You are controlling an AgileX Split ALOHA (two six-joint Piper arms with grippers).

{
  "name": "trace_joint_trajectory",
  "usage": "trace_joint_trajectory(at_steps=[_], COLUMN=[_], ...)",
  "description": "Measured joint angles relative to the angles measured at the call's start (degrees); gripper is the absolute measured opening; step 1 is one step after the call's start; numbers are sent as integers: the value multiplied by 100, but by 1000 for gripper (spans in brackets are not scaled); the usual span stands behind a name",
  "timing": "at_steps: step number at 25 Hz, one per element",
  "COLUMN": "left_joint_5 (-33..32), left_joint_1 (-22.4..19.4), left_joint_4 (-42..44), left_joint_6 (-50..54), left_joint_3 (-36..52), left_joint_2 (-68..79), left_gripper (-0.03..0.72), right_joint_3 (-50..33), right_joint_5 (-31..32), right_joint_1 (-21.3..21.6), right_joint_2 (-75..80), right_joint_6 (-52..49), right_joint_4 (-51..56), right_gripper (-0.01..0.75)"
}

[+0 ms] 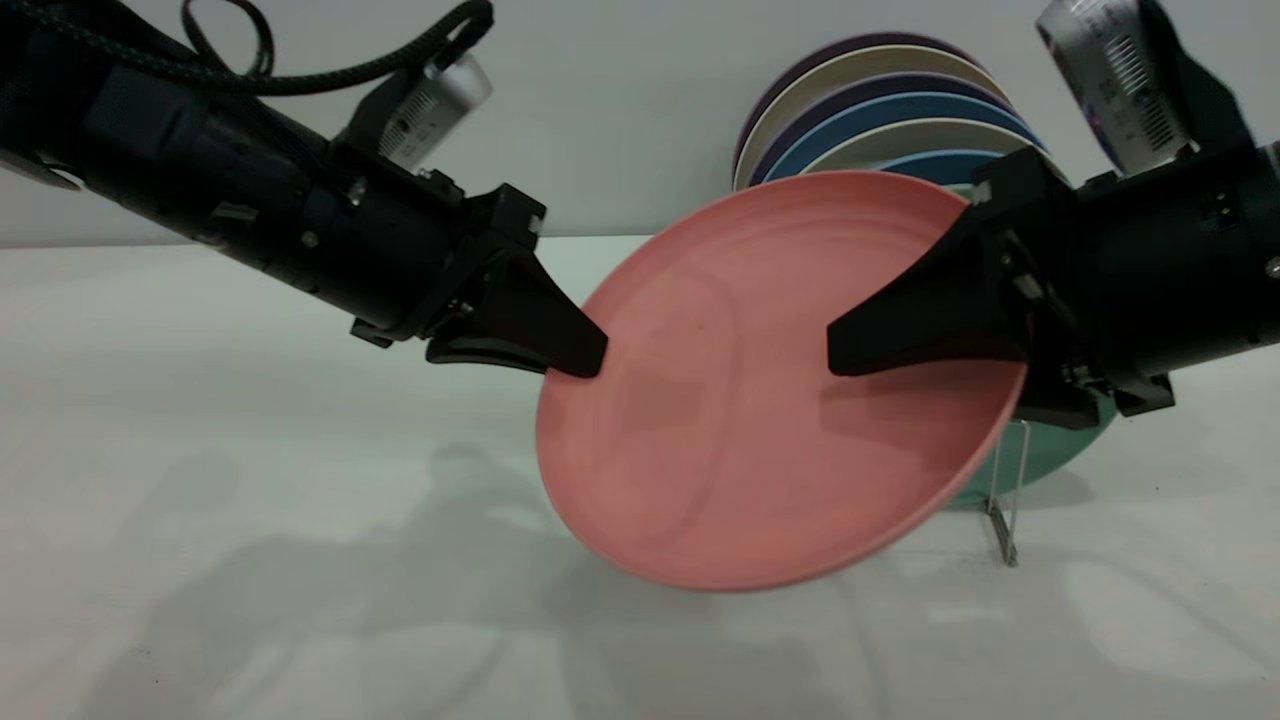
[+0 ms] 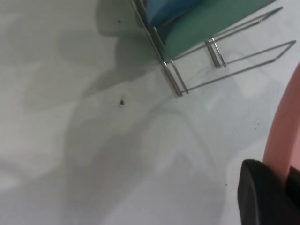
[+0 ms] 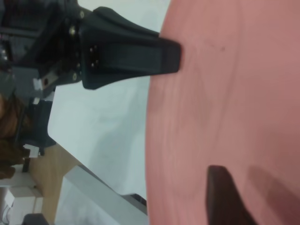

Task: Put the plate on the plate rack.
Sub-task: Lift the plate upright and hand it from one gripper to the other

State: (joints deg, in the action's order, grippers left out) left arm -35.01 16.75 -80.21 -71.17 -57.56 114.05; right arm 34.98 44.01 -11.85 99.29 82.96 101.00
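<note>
Exterior view: left (image 1: 580,360) claw clamping plate (image 1: 740,440), right claw still closing on it; rack (image 2: 225,61) clearer wrist-side.

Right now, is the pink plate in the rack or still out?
Out: the plate hangs tilted above the table, the left gripper clamping its rim, the right still closing on it, before the rack.

We see the round salmon-pink plate (image 1: 760,400) held up, blocking the thin silver wire rack (image 1: 1005,500) at four o'clock. Standing teal-green plate (image 1: 1050,450) and blue plates (image 1: 880,125) fill the rack behind. The white table (image 1: 250,450) at nine o'clock is open.
</note>
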Motion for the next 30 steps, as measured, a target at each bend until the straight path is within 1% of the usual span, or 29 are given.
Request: trace_joint_trajectory(at_steps=[2,3,4,9,12,14,15,18,20,23,25,27,30], left_joint_5=[50,56,51,46,88,88,88,30,-43,-110,-110,-130,-159], left_joint_1=[37,41,41,47,47,47,47,47,59,59,59,59,-108], left_joint_4=[-1,-6,-11,-6,16,34,34,34,49,325,458,559,584], left_joint_6=[-24,-56,-82,-219,-287,-321,-334,-292,-114,126,283,356,390], left_joint_3=[0,0,0,0,5,12,19,36,36,36,36,36,36], left_joint_2=[0,0,-5,-87,-297,-462,-542,-685,-743,-772,-772,-798,-888], left_gripper=[12,12,12,15,47,102,145,307,420,538,571,580,580], right_joint_3=[0,0,0,0,0,5,5,11,6,6,6,6,43], right_joint_5=[-36,-90,-189,-231,-329,-374,-362,-329,-384,-450,-491,-572,-851], right_joint_1=[-12,-12,-7,-7,-7,-7,-7,56,185,525,760,939,1001], right_joint_2=[38,57,62,76,65,65,58,42,-42,-361,-679,-975,-1461], right_joint_6=[97,156,222,418,559,635,696,920,1050,1123,1138,1149,1193], right_joint_4=[5,33,33,55,111,174,183,147,-24,-215,-521,-982,-1959], right_gripper=[262,192,180,180,156,152,152,150,148,148,146,146,146])
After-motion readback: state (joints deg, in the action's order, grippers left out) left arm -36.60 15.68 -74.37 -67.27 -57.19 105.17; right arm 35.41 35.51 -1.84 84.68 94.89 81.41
